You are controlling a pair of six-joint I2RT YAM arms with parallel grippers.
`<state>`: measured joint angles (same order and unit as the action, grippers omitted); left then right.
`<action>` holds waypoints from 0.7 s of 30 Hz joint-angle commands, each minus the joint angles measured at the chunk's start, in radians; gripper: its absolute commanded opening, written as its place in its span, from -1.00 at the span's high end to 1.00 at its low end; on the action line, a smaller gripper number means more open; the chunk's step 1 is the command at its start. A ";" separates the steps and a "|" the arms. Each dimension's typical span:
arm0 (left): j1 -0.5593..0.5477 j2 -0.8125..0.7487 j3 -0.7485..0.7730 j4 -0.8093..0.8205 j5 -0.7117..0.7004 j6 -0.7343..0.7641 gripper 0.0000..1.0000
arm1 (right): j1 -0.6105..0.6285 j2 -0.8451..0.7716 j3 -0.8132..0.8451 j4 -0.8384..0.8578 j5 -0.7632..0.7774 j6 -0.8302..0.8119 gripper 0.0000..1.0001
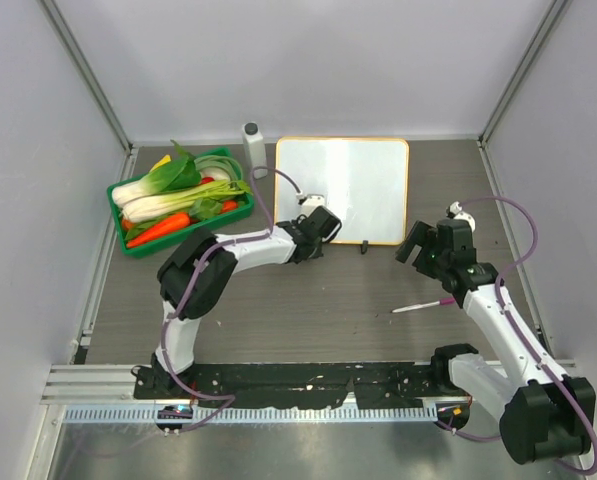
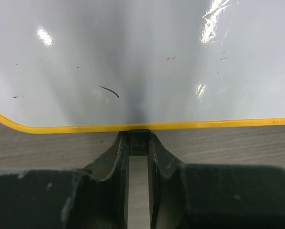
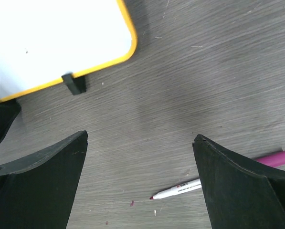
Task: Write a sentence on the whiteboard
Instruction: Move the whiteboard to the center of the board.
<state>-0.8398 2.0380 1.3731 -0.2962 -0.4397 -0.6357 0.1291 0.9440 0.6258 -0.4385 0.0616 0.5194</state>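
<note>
The board (image 1: 343,185) sat at the far middle of the table (image 1: 308,320), its orange frame toward the arms. The left gripper (image 1: 316,215) was at the board's near edge, toward the left corner. In the left wrist view its jaws stood narrow, pinched on the small black foot (image 2: 139,147) under the frame. There the board's face was white apart from a few specks and one short dark stroke (image 2: 109,90).

The right gripper (image 1: 430,250) hovered just off the board's near right corner with its jaws spread wide, holding nothing. Its fingers (image 3: 37,181) framed bare table. A pen (image 3: 180,188) lay below them, not touched. Its uncapped tip pointed left and its magenta end showed past the right finger, which hid part of the barrel. The board's other foot (image 3: 74,84) stood free at the near edge.

Left of the board sat a green tray (image 1: 114,192) of vegetables — carrot, leafy greens. A small white bottle (image 1: 254,148) stood between tray and board, just beside the board's far left corner.
</note>
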 commanded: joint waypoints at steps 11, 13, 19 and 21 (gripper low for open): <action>-0.015 -0.205 -0.313 -0.192 -0.114 -0.171 1.00 | 0.006 -0.065 0.008 -0.040 -0.026 0.021 -0.93; -0.015 -0.228 -0.359 -0.190 -0.119 -0.188 1.00 | 0.004 -0.065 0.006 -0.042 -0.029 0.022 -0.93; -0.016 -0.289 -0.469 -0.210 -0.110 -0.252 1.00 | 0.004 -0.068 0.003 -0.045 -0.032 0.028 -0.93; -0.016 -0.323 -0.505 -0.213 -0.096 -0.272 1.00 | 0.004 -0.068 0.003 -0.048 -0.034 0.031 -0.93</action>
<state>-0.8600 1.7317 0.9684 -0.3370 -0.5385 -0.8391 0.1291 0.8959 0.6216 -0.4892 0.0376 0.5312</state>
